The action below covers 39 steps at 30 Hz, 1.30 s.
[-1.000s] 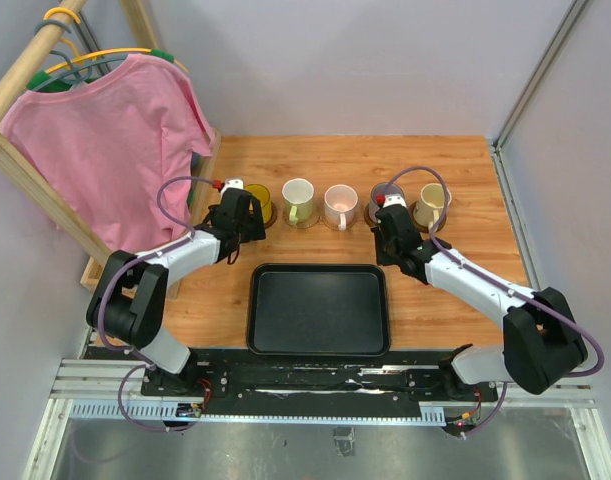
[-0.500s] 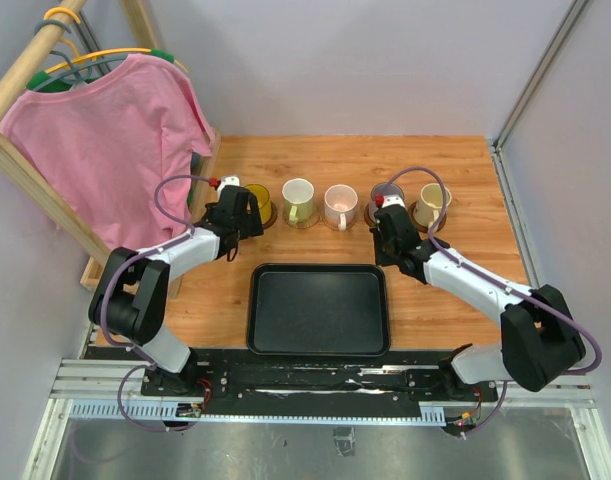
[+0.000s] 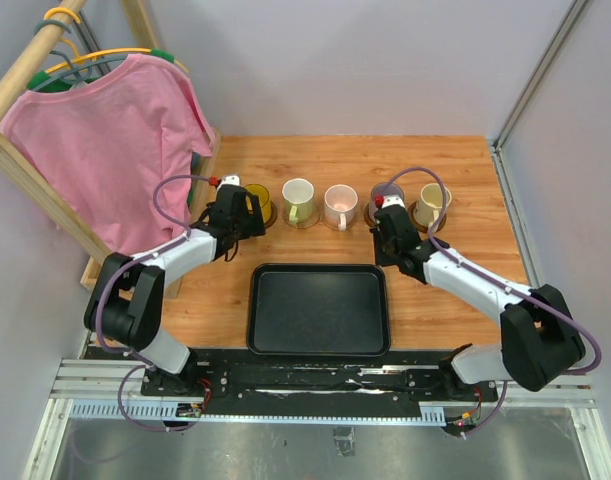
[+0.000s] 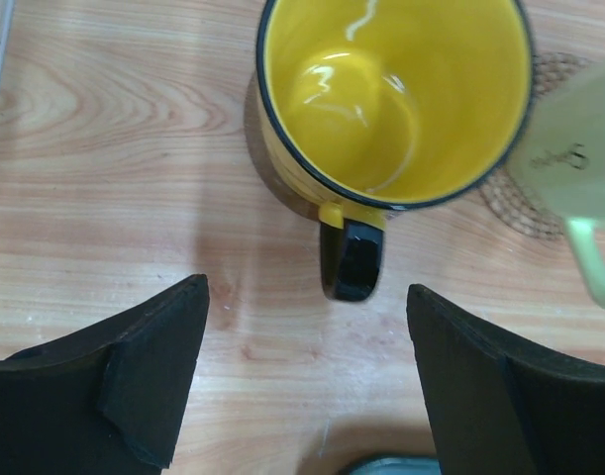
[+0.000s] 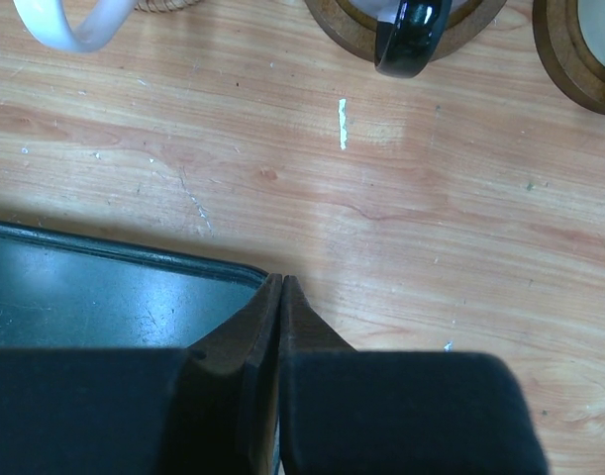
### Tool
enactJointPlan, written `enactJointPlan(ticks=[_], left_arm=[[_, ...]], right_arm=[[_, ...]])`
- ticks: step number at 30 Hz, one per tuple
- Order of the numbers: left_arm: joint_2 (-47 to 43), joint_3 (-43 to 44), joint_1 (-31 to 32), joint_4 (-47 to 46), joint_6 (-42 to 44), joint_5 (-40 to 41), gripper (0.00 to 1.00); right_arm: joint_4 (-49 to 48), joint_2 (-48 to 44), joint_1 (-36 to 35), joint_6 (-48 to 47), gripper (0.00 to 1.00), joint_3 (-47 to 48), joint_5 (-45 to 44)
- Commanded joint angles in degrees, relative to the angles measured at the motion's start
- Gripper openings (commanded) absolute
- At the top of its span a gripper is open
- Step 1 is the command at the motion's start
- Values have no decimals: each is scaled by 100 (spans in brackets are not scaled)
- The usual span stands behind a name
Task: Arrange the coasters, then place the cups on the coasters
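Five cups stand in a row on coasters in the top view: yellow (image 3: pixel 258 202), light green, pink (image 3: pixel 340 204), greyish purple (image 3: pixel 377 192), cream (image 3: pixel 432 200). My left gripper (image 3: pixel 247 218) is open, just short of the yellow cup (image 4: pixel 396 94). Its black handle (image 4: pixel 352 259) points at the gap between my fingers (image 4: pixel 307 290), untouched. A dark coaster (image 4: pixel 252 124) shows under that cup. My right gripper (image 3: pixel 385 245) is shut and empty (image 5: pixel 281 282), in front of the purple cup's black handle (image 5: pixel 409 45) and dark coaster (image 5: pixel 342 30).
A black rectangular tray (image 3: pixel 320 310) lies near the front, its corner (image 5: pixel 84 297) under my right fingers. A wooden rack with a pink shirt (image 3: pixel 105 140) stands at the left. A tan coaster (image 4: pixel 525 203) and the light green cup (image 4: pixel 579 129) sit right of the yellow one.
My left gripper has drifted slightly to the left, still open by the yellow cup. The right arm has barely moved.
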State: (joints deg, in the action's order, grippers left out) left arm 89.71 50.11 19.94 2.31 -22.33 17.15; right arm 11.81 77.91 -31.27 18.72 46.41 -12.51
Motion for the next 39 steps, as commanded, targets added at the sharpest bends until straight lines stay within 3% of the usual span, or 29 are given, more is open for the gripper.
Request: enactJointPlan(ticks=[1, 9, 14, 16, 19, 26, 39], left_arm=[[-667, -117, -47, -45, -12, -517, 85], [-1857, -396, -49, 352, -26, -436, 88], [-2544, -685, -48, 545, -98, -140, 96], [-2826, -817, -44, 609, -149, 43, 100], [-3225, -998, -45, 722, -225, 292, 100], [-3936, -1198, -45, 1191, -494, 700, 100], [-4936, -1426, -51, 1999, -938, 745, 100]], right_arm=[[-5, -269, 59, 75, 1, -133, -166], [189, -935, 59, 56, 3, -316, -636], [346, -1331, 68, 42, 10, -409, -1167], [424, -1502, 96, 60, 17, -440, -1565], [518, -1791, 160, 83, 38, -510, -1829], [734, -2531, 240, 89, 99, -724, -2395], [1453, -3781, 236, 629, 98, -1131, -2925]])
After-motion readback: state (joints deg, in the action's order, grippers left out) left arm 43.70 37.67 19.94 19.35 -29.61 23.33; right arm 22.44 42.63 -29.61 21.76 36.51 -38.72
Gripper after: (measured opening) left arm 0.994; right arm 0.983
